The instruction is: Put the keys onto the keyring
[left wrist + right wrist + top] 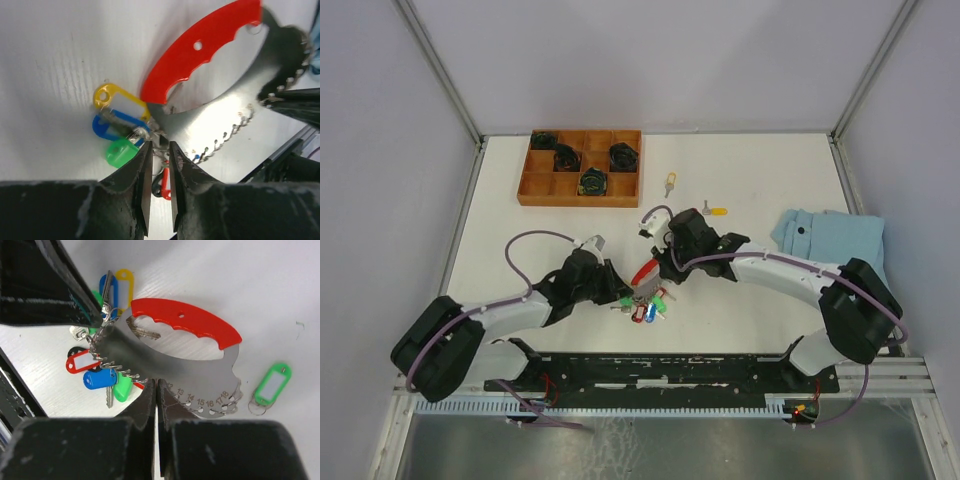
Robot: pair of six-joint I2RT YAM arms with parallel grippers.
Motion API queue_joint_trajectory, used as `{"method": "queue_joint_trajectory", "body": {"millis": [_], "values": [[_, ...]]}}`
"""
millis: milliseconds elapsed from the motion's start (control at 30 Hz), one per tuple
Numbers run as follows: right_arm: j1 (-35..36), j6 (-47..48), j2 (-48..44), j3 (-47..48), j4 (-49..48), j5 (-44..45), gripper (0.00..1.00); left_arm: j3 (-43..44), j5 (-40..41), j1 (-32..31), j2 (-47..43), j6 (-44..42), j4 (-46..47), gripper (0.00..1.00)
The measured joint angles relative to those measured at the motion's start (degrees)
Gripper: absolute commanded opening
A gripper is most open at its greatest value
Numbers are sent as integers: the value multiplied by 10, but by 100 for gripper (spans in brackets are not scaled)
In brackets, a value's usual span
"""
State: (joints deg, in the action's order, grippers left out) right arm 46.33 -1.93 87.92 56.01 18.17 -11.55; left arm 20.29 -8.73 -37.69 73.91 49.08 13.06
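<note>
Right wrist: end effector (156, 386) pinches keyring (185, 326)

Mid tabletop (760, 170) crowded: left pincer (620, 296) and right pincer (656, 274) meet at the keyring (648, 302), their arms barring the near side. Wooden tray (580, 168) blocks back left, blue cloth (830, 240) the right edge. Open lane between those two, with two loose keys (670, 183) lying in it.
</note>
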Motion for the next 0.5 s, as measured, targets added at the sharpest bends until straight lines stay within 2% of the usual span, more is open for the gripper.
{"method": "queue_joint_trajectory", "body": {"millis": [133, 267, 400, 500], "values": [[-5, 63, -27, -39, -45, -29, 1, 8, 25, 0, -79, -17, -45, 36], [-25, 104, -38, -58, -87, -71, 1, 37, 46, 11, -121, -57, -59, 37], [-52, 125, -39, -75, -139, -118, 1, 60, 48, 29, -100, -97, -39, 36], [-65, 134, -39, -90, -182, -151, 1, 72, 34, 37, -34, -114, -8, 35]]}}
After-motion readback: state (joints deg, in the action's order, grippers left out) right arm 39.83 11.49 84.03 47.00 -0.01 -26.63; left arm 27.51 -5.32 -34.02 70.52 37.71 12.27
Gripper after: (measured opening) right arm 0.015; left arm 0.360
